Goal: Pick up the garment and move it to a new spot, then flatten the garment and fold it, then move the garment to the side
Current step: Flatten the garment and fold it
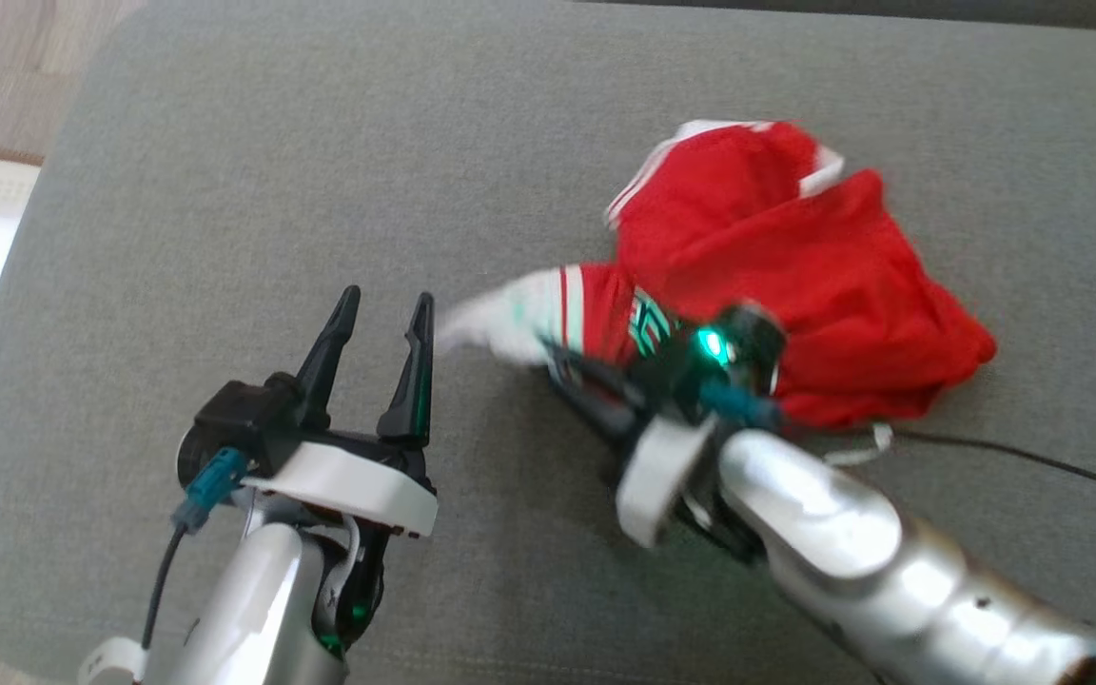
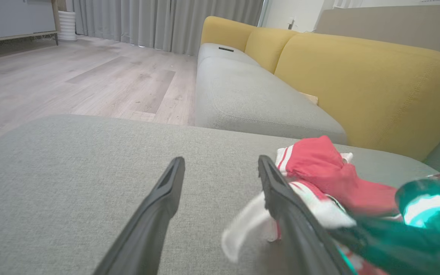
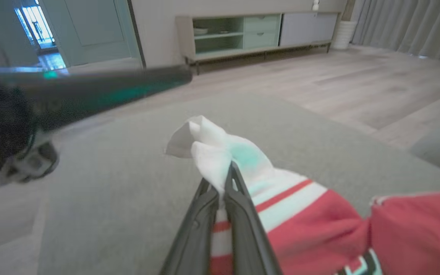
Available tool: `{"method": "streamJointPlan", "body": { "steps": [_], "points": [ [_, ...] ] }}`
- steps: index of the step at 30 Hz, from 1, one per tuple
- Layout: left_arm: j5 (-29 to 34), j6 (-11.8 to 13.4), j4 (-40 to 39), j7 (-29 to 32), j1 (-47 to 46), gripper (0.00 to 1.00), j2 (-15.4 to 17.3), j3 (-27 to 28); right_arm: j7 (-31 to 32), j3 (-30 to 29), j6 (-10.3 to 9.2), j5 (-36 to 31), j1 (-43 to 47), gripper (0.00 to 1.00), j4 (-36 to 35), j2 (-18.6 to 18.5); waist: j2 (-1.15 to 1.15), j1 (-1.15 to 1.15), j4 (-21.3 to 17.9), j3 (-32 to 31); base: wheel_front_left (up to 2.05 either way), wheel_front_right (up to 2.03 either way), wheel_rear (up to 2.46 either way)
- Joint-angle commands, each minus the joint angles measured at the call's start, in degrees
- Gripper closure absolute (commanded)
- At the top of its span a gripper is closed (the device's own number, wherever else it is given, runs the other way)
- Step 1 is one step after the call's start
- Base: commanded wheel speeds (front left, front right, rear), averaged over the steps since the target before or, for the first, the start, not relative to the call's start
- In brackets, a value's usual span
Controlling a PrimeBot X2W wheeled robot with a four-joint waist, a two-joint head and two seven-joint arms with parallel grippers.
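While right gripper (image 3: 222,179) pinches white cuff (image 3: 212,152) of garment (image 1: 795,276), left gripper (image 1: 384,312) spread, empty; lift clear of cushion (image 1: 225,190) before carrying, pinch firm, motion slow.

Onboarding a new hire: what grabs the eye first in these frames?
The crumpled red garment on the grey cushion, right of centre in the head view. The right tool is shut on its white sleeve end. The left tool is open to the left.

Pale wood-plank flooring (image 2: 71,76), grey floor-length curtains (image 2: 147,23), mustard-yellow sofa backrest (image 2: 357,76) over grey fabric seat cushions (image 2: 250,99) — against a beige wall (image 3: 155,30), a low pale-green sideboard (image 3: 258,34) on dark legs.
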Motion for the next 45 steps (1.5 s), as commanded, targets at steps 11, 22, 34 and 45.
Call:
{"method": "streamJointPlan", "body": {
  "steps": [11,22,34,45],
  "points": [
    [1.9,-0.5,-0.6,-0.7,0.9,0.0,0.4,3.3,-0.4,7.3,-0.05,10.6,2.0,0.0,-3.5,-9.3,0.0,0.0,-3.5,-4.0,0.0,0.0,0.0],
    [2.3,-0.7,-2.2,-0.7,3.0,0.0,0.4,5.3,-1.0,-13.8,-0.05,9.3,11.7,0.0,-8.4,-14.4,0.0,0.0,-8.2,-8.2,0.0,0.0,0.0],
    [2.5,-0.2,-5.9,-0.7,3.6,0.0,0.4,5.7,-1.2,-39.2,-0.05,-3.9,27.8,0.0,-14.7,-3.7,0.0,0.0,-12.0,-7.3,0.0,0.0,0.0],
    [2.0,-0.7,-6.5,-0.7,1.7,0.0,0.4,3.7,2.3,-43.7,-0.05,-9.7,24.6,0.0,-19.3,-1.7,0.0,0.0,-9.5,-3.6,0.0,0.0,0.0]
  ]
}}
